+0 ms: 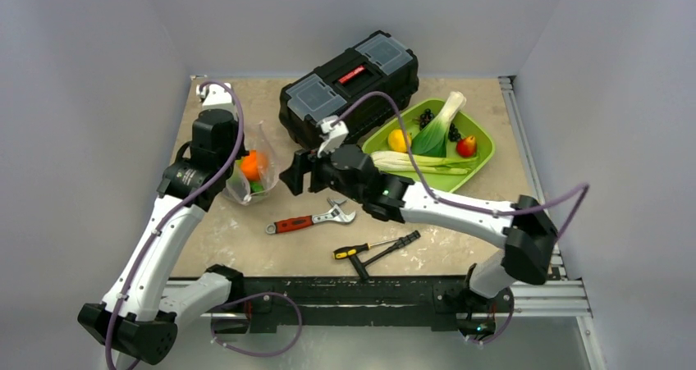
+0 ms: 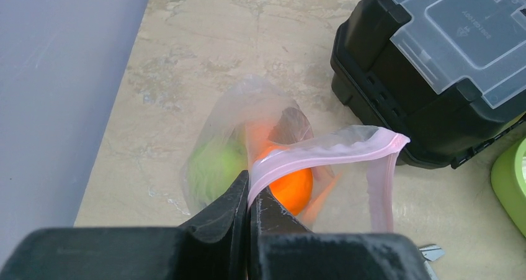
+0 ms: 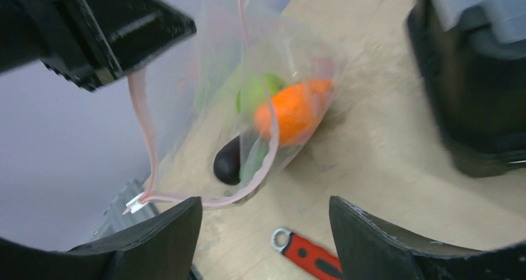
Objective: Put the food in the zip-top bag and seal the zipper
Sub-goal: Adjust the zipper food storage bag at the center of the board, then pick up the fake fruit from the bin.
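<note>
Table (image 1: pixel 246 247): beige, marbled top; everything stands on it.
Toolbox (image 1: pixel 349 87): black with clear lid compartments, at the far centre, just beside the tray.
Tray (image 1: pixel 484 153): lime-green, far right. It holds a pale leafy stalk (image 1: pixel 439 128), a yellow fruit (image 1: pixel 398 139), a red fruit (image 1: pixel 467 146), a black grape bunch (image 1: pixel 426 117) and long pale-green stalks (image 1: pixel 423 163).
Zip-top bag (image 1: pixel 246 181): clear and crinkly, far left of the table, near the toolbox. The mouth is lifted and gaping and the lower end rests on the table.
Wrench (image 1: pixel 310 219): red handle, flat on the table, centre, near the bag.
Screwdrivers (image 1: pixel 377 247): two, crossed, nearer the front edge and right of the wrench.
Left gripper (image 2: pixel 249 190): fingers pressed together on the pink strip, holding one side of the mouth up.
Right gripper (image 3: pixel 265 208): fingers wide apart, holding nothing, poised just beside the open mouth and facing it.
Zipper (image 2: pixel 322 151): pink strip, unsealed, looped open. A small white slider (image 3: pixel 135 203) sits at one end.
Orange fruit (image 2: pixel 294 184): inside the bag, near its middle.
Green apple (image 2: pixel 211 168): inside the bag, touching the orange fruit.
Dark purple piece (image 3: pixel 227 161): at the bag's lower edge; cannot tell whether it is inside the plastic or just outside.
</note>
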You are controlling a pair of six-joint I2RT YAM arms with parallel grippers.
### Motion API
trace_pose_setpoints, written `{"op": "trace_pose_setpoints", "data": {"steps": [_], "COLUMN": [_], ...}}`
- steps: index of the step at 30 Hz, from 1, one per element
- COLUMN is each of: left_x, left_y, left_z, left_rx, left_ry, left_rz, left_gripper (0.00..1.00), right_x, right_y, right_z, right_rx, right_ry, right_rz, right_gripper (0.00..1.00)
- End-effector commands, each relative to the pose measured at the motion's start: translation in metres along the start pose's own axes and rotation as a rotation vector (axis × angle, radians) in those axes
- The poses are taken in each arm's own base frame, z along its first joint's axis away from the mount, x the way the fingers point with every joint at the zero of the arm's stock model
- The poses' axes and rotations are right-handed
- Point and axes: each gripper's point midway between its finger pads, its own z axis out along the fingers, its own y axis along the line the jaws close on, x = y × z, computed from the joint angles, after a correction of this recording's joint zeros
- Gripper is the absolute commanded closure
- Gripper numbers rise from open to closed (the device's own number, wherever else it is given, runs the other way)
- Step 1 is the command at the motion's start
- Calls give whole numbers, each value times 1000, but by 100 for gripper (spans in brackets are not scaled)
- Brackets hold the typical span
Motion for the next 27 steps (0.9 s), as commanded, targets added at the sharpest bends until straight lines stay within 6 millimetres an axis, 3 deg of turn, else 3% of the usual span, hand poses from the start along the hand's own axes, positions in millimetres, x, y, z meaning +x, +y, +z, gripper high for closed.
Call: {"op": "trace_pose_setpoints", "data": {"steps": [1, 4, 8, 13, 19, 25, 27], "left_x": [-12, -11, -10, -10, -8, -7, -8], "left_y": [-6, -7, -9, -10, -11, -12, -12], "left_z": [1, 2, 3, 3, 5, 5, 6], "left_rx": [23, 27, 34, 37, 40, 40, 42], "left_ry": [-43, -36, -32, -30, -19, -15, -15], "left_rz": [-23, -23, -23, -24, -21, -17, -17], "left_gripper": [100, 100, 100, 100, 100, 100, 100], "right_x": [-48, -64, -79, -79, -73, -67, -65], "right_y": [-42, -87, -167, -258, -338, -403, -423], "right_z": [-49, -78, -118, -161, -185, -196, -201], "right_rx": [175, 318, 533, 793, 1004, 1177, 1239], "right_ry": [-159, -243, -358, -453, -461, -370, -337], "right_rz": [-105, -82, 36, 157, 273, 309, 314], "right_gripper": [23, 24, 26, 24, 21, 2, 1]}}
